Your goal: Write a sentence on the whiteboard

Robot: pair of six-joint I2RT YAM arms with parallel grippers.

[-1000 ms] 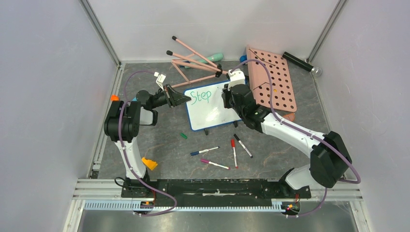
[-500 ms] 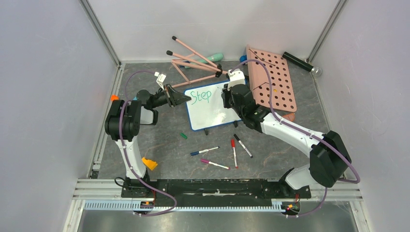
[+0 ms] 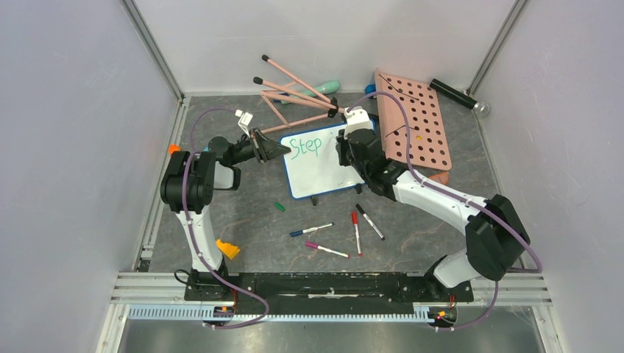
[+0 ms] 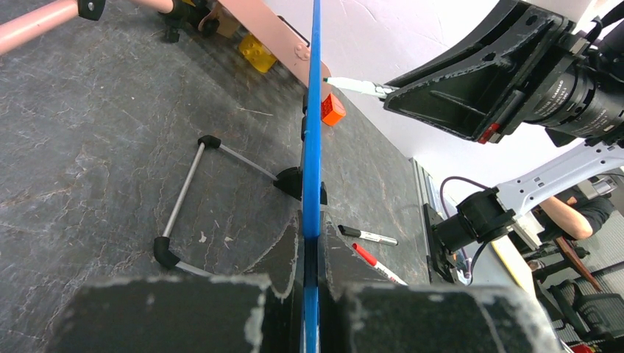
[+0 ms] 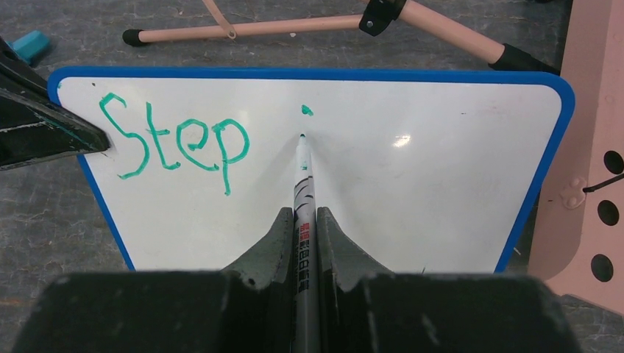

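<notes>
The whiteboard (image 3: pixel 318 168), white with a blue frame, stands tilted on the table. My left gripper (image 3: pixel 282 149) is shut on its left blue edge (image 4: pixel 315 110), with a finger on each face. The sentence (image 5: pixel 176 143) reads "Step" in green, with a small green dot (image 5: pixel 307 110) to its right. My right gripper (image 5: pixel 302 217) is shut on a green marker (image 5: pixel 302 176). The marker's tip sits on or just above the white surface, right below the dot. In the top view, the right gripper (image 3: pixel 346 147) hovers over the board's upper right part.
A pink board with round holes (image 3: pixel 412 125) leans right behind the whiteboard's right edge. Pink rods (image 3: pixel 294 92) lie behind it. Several capped markers (image 3: pixel 357 228) and a green cap (image 3: pixel 279 207) lie in front. An orange block (image 3: pixel 227 248) sits near the left arm.
The right arm's elbow has edged a little to the left and its wrist slightly toward the back. The left arm and the whiteboard have not moved.
</notes>
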